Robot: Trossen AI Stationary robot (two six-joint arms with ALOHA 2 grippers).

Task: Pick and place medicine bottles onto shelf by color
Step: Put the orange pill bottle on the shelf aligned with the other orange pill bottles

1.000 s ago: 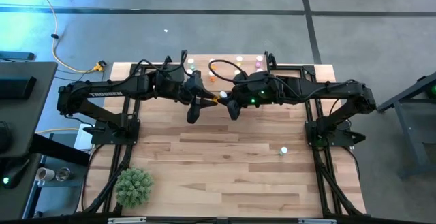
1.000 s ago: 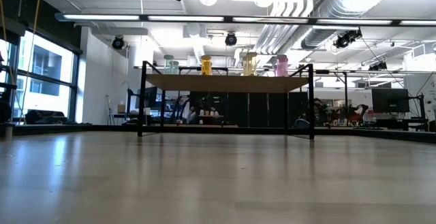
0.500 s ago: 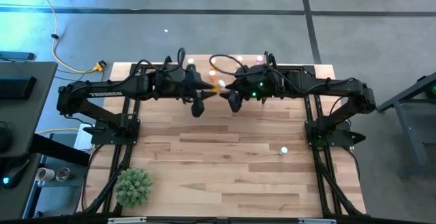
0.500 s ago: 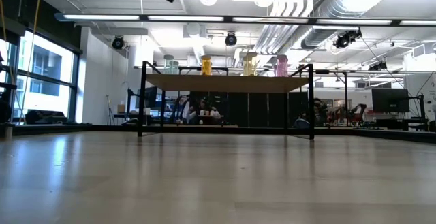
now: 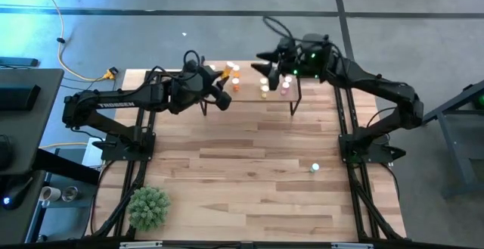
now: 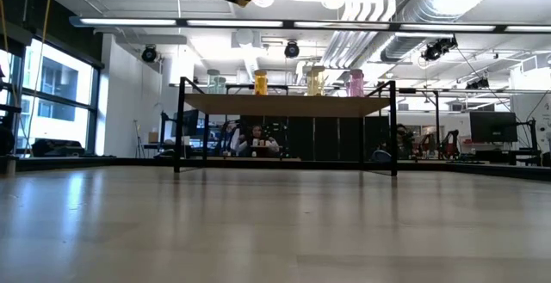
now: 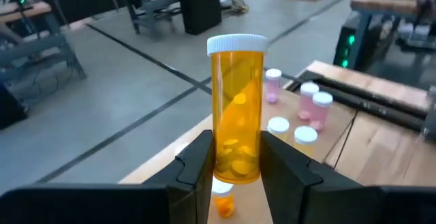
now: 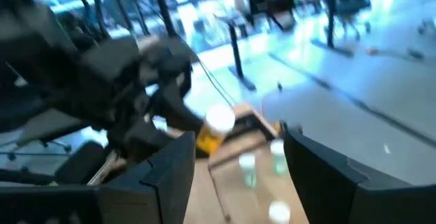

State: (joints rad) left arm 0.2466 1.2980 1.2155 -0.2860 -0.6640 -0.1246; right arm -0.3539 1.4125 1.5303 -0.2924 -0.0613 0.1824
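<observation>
Above the wooden tabletop [image 5: 249, 173], ducts [image 6: 387, 8] cross the ceiling.

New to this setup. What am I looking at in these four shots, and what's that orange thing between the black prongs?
It's a robot with two dark arms working at a wooden table. One shot looks straight down from above; one sits at tabletop height looking across the room; the other two come from cameras on each arm's wrist.

The black prongs are the left gripper, shut on an orange bottle with a white cap, held upright. From above, that gripper is beside the small shelf at the table's far edge.

Several small bottles already stand on the shelf, pink ones among them. One more bottle stands alone on the table, near the right arm's base.

The right gripper is open and holds nothing; it is above the shelf. A small green plant sits at the near left corner.
</observation>
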